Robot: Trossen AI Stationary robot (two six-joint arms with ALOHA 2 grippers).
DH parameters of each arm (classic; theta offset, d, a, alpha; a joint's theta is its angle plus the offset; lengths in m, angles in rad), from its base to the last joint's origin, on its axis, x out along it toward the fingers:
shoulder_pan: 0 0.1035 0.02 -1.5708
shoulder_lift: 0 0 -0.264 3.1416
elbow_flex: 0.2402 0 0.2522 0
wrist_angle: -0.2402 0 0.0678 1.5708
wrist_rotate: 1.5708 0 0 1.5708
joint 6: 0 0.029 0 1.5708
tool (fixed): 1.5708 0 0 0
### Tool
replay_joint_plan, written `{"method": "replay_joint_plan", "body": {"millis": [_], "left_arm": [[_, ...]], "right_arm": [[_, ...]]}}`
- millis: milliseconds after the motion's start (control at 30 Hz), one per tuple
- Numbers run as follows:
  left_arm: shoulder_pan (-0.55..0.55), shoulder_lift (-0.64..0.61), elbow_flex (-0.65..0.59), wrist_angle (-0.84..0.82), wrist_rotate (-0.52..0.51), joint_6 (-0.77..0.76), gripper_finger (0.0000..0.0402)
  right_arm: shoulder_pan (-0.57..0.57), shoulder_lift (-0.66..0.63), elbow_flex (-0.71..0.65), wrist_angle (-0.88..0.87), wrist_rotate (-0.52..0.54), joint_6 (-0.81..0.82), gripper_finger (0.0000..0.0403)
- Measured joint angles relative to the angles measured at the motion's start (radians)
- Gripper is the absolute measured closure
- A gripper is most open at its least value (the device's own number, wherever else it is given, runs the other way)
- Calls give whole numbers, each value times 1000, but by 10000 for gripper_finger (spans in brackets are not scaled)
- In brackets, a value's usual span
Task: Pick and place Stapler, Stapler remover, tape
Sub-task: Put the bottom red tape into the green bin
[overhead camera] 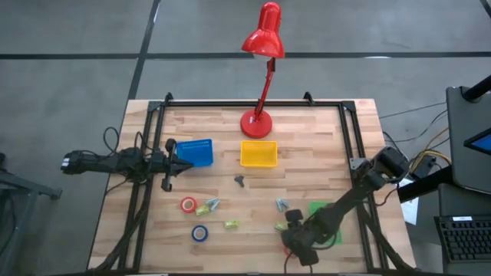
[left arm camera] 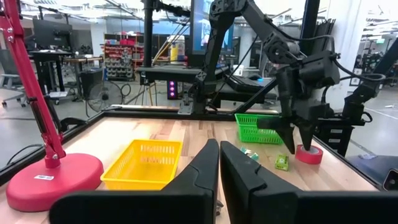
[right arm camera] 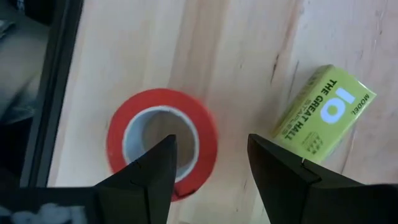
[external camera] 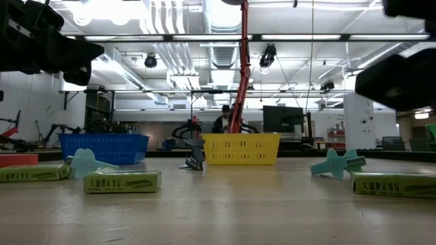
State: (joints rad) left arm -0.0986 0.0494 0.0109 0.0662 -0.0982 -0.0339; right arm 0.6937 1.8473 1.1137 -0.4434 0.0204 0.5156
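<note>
Your table [overhead camera: 307, 153] is bare butcher-block wood, so anything light will skate on it if you nudge it sideways. Your right hand [right arm camera: 208, 163] hangs just above a red tape roll [right arm camera: 160, 144], fingers about half open; one finger [right arm camera: 149, 177] points into the roll's open centre and the other [right arm camera: 283, 177] stands outside the ring, over bare wood. That straddle looks right: the roll is a light, stiff ring lying flat, and its smooth outer face gives poor purchase, so I judge pinching one wall, inside to outside, safer than squeezing across the whole hoop. Just beyond the outer finger lies a small yellow-green staple box [right arm camera: 323, 118], cardboard and light, apart from the roll; close gently or you may knock it. Your left hand [left arm camera: 219, 168] waits well away on the far side of the table, fingers pressed almost together and holding nothing, level with the yellow bin [left arm camera: 143, 163].
</note>
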Motion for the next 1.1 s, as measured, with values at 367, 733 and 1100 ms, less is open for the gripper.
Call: {"method": "replay_joint_plan", "body": {"millis": [367,733,1100], "left_arm": [[0,0,0,0,0,0,383],[0,0,0,0,0,0,383],[0,0,0,0,0,0,382]], "right_arm": [[-10,-7,-29,20,-6,0,281],[-18,-31,-28,7,-20,-57,374],[-26,-200,-28,-122,36,-60,363]]}}
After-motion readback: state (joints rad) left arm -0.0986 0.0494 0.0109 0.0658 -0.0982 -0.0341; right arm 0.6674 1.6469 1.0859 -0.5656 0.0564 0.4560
